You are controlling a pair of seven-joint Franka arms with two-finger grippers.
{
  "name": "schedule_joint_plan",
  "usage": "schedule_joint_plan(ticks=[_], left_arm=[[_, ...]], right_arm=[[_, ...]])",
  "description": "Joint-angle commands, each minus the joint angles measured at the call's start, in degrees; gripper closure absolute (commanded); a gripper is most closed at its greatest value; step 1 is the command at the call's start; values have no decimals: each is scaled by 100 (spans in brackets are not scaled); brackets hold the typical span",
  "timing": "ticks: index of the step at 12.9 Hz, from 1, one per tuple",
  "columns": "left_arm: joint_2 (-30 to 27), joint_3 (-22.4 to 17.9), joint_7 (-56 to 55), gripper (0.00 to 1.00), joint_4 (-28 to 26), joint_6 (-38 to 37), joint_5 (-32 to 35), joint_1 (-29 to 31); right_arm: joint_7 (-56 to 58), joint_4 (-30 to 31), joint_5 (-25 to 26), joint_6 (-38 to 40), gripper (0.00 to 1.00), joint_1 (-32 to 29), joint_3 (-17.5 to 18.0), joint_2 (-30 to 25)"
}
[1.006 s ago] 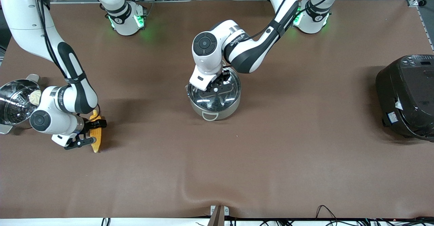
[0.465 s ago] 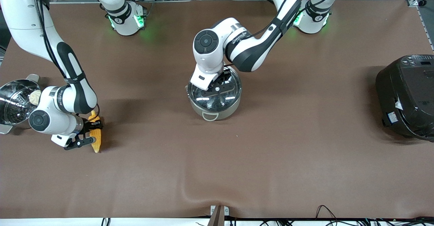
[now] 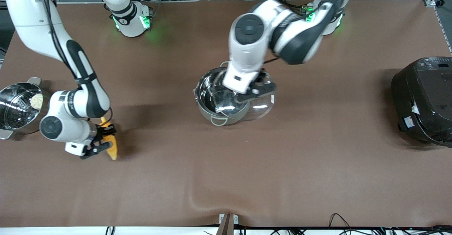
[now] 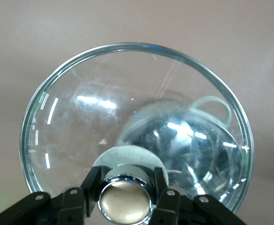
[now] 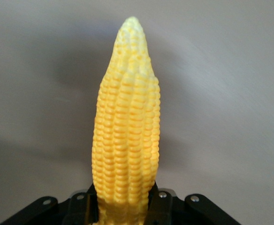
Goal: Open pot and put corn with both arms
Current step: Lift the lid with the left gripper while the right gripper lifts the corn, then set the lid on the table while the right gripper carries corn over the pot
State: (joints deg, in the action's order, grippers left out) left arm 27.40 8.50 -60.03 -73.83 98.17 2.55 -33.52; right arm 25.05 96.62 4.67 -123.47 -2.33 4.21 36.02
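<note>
My right gripper (image 3: 102,141) is clamped on the thick end of the corn (image 3: 110,144), low over the table (image 3: 282,164) toward my right arm's end. In the right wrist view the cob (image 5: 126,140) juts straight out from between my fingers (image 5: 83,206), tapered tip leading; I judge that grip near the butt leaves the long end free to go into the pot first. Whether the cob's tip touches the cloth I cannot tell.

Higher up the table, my left gripper (image 3: 255,89) is shut tight on the brass-coloured knob (image 4: 125,202) of the glass lid (image 3: 259,104). The lid hangs tilted under my fingers, over the pot (image 3: 215,99) rim on the side toward my left arm's end, so the steel bowl shows bare and open. Through the glass I see one loop handle (image 4: 214,105). My guess is the lid is held aside to clear the mouth for the corn.

Beside my right wrist stands a steamer pot (image 3: 16,104) with a white bun (image 3: 36,101). A black cooker (image 3: 423,99) sits at the table's edge, well apart from my left fingers. The cloth is brown, with a ripple near the front camera.
</note>
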Motion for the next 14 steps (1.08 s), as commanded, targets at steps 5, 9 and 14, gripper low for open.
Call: schedule_joint_plan(ticks=[5,9,14], left_arm=[[-718,46,1351,100,-1053,-44,62,1636],[-999,55,2047,100,-2246,805,62,2279],[-1131,81,2479,100,-3723,2027,615,2763]], right_arm=[[-9,-741,-89,1527,99,250,1115,-709],[17,-741,-307,1712,96,215,2160,-1184],[-70,-715,-134,1317,96,950,2567,-1080]])
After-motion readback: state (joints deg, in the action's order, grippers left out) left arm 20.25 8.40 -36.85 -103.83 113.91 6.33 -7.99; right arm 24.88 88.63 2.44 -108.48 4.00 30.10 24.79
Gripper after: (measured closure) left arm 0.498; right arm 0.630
